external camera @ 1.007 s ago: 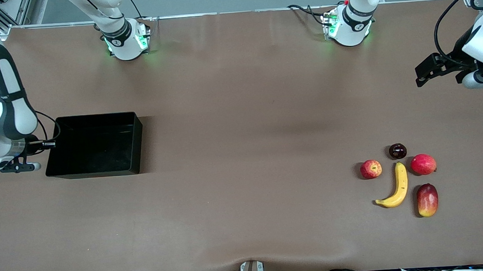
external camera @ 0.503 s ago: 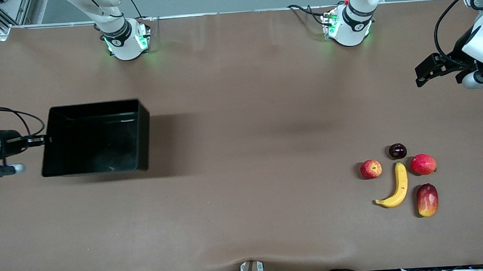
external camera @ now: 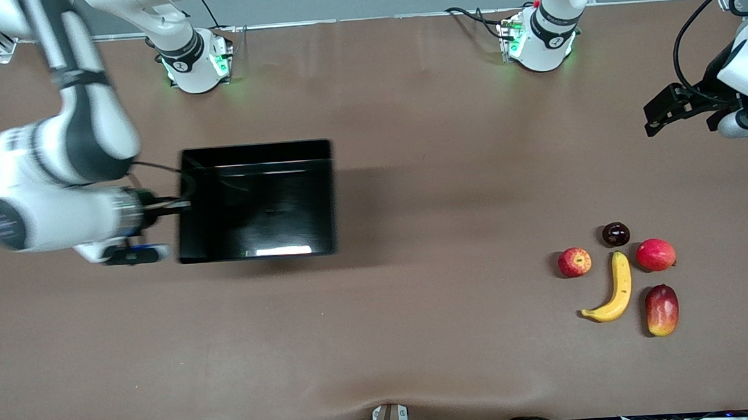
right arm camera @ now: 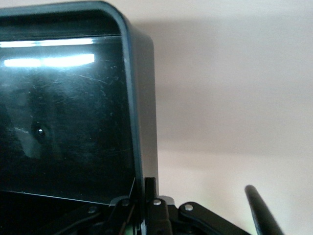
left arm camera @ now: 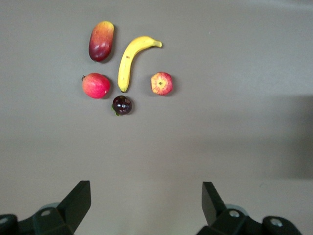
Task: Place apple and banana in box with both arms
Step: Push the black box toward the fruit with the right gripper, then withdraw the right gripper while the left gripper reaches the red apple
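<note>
Above table: glossy black shallow box [external camera: 257,200], wall clamped by right end effector [external camera: 178,206]; left end effector [left arm camera: 145,203] spread apart.

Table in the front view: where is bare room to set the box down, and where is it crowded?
Bare tabletop lies between the box, held in the right hand, and the fruit. Crowded: apple, banana, mango, pinkish fruit and dark fruit, near the left arm's end.
</note>
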### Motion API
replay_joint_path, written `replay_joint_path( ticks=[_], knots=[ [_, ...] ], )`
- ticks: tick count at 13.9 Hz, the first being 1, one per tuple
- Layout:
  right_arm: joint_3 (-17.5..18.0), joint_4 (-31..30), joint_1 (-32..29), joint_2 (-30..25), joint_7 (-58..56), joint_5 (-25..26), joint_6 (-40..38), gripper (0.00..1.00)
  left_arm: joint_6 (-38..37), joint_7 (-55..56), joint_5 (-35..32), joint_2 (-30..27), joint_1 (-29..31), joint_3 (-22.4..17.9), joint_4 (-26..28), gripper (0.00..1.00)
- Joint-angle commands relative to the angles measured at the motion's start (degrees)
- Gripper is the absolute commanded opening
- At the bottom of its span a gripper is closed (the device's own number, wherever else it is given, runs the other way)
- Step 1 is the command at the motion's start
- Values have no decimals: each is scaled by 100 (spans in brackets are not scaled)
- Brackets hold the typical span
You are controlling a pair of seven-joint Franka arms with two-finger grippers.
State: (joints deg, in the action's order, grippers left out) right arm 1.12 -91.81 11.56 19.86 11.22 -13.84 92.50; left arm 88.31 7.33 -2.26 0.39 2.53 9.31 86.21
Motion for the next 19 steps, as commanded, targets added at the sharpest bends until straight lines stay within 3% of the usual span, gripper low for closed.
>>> replay_joint_path(
  ticks=[1, 4, 7, 8, 12, 14, 15, 16, 19],
  knots=[
    [-68, -30, 810, 53, 1063, -233, 696, 0, 90, 58, 15, 40, 11, 9, -25, 100],
    [-59, -12, 1497, 474, 1926, -269, 1567, 0, 90, 49, 6, 49, 37, 9, -7, 100],
    [-68, -3, 1875, 948, 2130, -1188, 2366, 0, 99, 49, 6, 110, 46, 0, 1, 100],
    [-68, -3, 2007, 1089, 2139, -1287, 2639, 0, 108, 49, 6, 128, 46, 0, 1, 100],
    [-77, -29, 2385, 1555, 2157, -1209, 3484, 0, 134, 49, 6, 128, 46, 0, 80, 100],
    [-77, -30, 2395, 1626, 2166, -1261, 3494, 0, 143, 58, 6, 137, 38, 0, 81, 100],
    [-77, -12, 2386, 1627, 2166, -1262, 3503, 54, 152, 58, 6, 137, 37, 0, 81, 100],
    [-85, -21, 2378, 1618, 2139, -1201, 3494, 100, 204, 58, 6, 172, 37, 0, 89, 100],
    [-138, 5, 2299, 1329, 2139, -1192, 3136, 100, 239, 58, 6, 216, 38, 0, 89, 100]
  ],
)
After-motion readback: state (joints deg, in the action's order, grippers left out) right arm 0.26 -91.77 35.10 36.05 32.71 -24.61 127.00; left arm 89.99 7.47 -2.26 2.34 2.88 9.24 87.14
